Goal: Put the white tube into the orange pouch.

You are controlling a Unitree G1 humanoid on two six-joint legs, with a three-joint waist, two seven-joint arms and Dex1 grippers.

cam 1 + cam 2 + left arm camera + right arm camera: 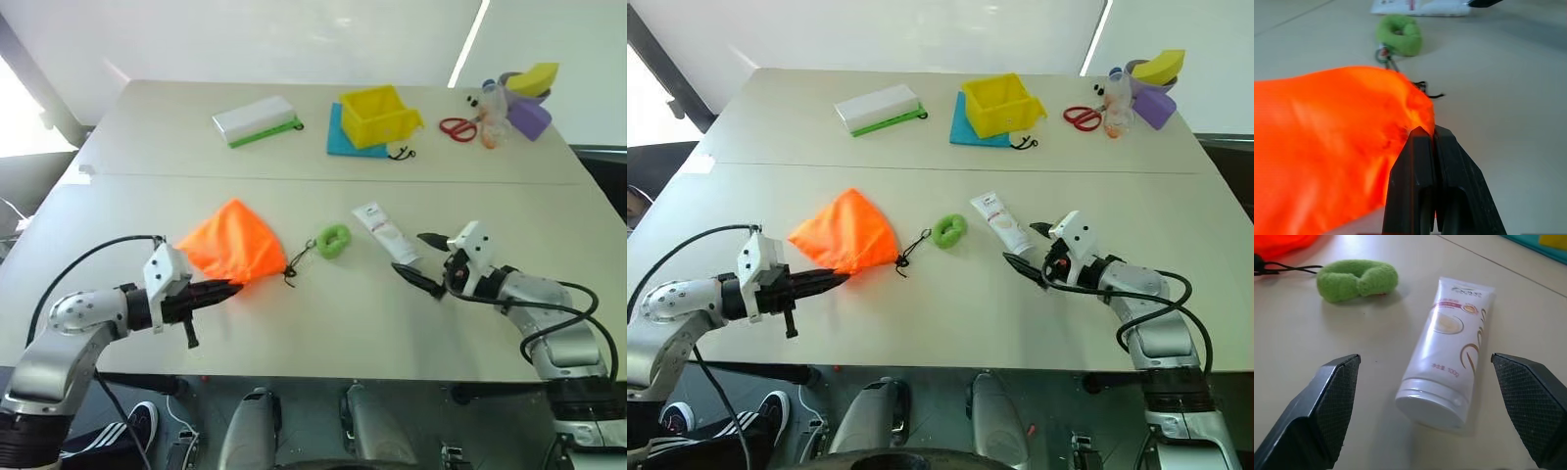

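The orange pouch [232, 241] lies left of the table's middle, pulled up into a peak. My left gripper [227, 287] is shut on its near edge, and the left wrist view shows fabric pinched between the black fingers [1420, 161]. A thin black cord runs from the pouch to a green ring [333, 240]. The white tube [385, 233] lies flat to the right of the ring, its cap toward my right gripper [421, 259]. That gripper is open, with the tube's [1449, 352] capped end just ahead of the gap between its fingers and not touching them.
At the back of the table stand a yellow bin [377, 113] on a teal cloth [338, 140], a white-and-green box [257, 119], red scissors [458, 127], and purple and yellow items [529, 98] at the far right corner.
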